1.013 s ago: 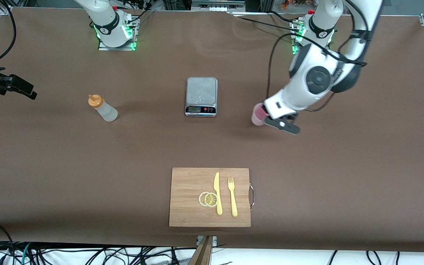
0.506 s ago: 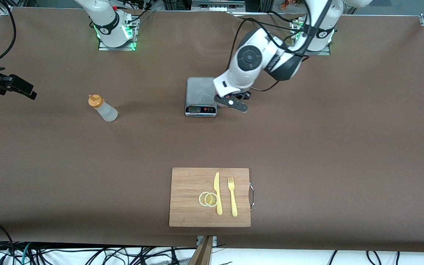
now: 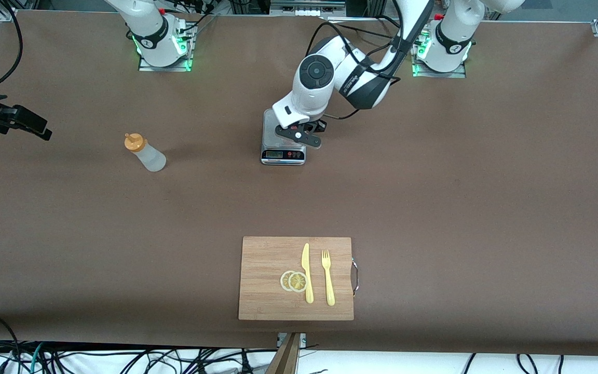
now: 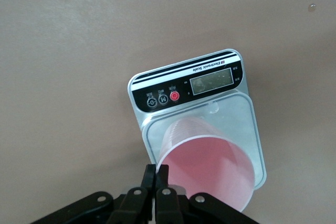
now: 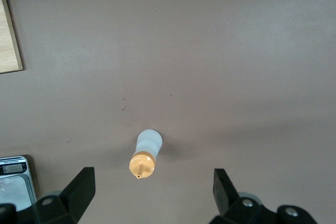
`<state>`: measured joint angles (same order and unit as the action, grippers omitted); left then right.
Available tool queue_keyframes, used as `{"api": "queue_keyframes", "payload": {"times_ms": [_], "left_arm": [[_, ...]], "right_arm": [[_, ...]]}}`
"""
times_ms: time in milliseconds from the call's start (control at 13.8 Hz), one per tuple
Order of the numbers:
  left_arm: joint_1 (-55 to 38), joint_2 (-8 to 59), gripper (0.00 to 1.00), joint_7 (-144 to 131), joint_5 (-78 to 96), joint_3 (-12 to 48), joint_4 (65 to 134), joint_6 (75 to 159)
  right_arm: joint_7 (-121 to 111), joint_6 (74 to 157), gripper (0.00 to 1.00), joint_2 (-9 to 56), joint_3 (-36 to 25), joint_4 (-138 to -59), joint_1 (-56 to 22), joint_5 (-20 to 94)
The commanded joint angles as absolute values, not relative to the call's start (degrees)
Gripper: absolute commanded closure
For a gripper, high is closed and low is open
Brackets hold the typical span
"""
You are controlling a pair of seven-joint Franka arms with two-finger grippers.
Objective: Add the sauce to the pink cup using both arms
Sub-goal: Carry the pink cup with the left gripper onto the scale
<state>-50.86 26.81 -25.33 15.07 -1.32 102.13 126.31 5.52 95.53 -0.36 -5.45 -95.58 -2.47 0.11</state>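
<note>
The pink cup shows in the left wrist view only. My left gripper is shut on its rim and holds it over the plate of the scale. I cannot tell whether the cup rests on the plate. In the front view the left gripper is over the scale and the arm hides the cup. The sauce bottle with its orange cap stands upright toward the right arm's end. My right gripper is open and empty, high above the sauce bottle; it waits.
A wooden cutting board lies near the front edge, with a yellow knife, a yellow fork and two lemon slices on it. A corner of the board shows in the right wrist view.
My left arm has carried the pink cup from the table toward the left arm's end across to over the scale. The bottle and the right arm have not moved.
</note>
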Motion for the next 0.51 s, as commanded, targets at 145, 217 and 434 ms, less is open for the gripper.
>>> {"api": "queue_keyframes", "payload": {"times_ms": [145,217,434], "left_arm": [[-52.6,29.4,1.00,-26.8,16.6,-2.3,100.4,127.8],[-52.6,29.5,0.91,-26.8,16.6,-2.3,100.3,127.8],[-52.3,28.5,0.00,-26.6,16.7,-2.3,99.3,127.3]], "right_arm": [[4.6,94.9,0.00,-0.5,-5.5,-95.4,-2.4,1.0],[4.5,94.9,0.00,-0.4,-5.5,-95.4,-2.4,1.0],[0.2,93.3,0.00,1.7,-4.9,-95.5,-2.5,1.1]]}}
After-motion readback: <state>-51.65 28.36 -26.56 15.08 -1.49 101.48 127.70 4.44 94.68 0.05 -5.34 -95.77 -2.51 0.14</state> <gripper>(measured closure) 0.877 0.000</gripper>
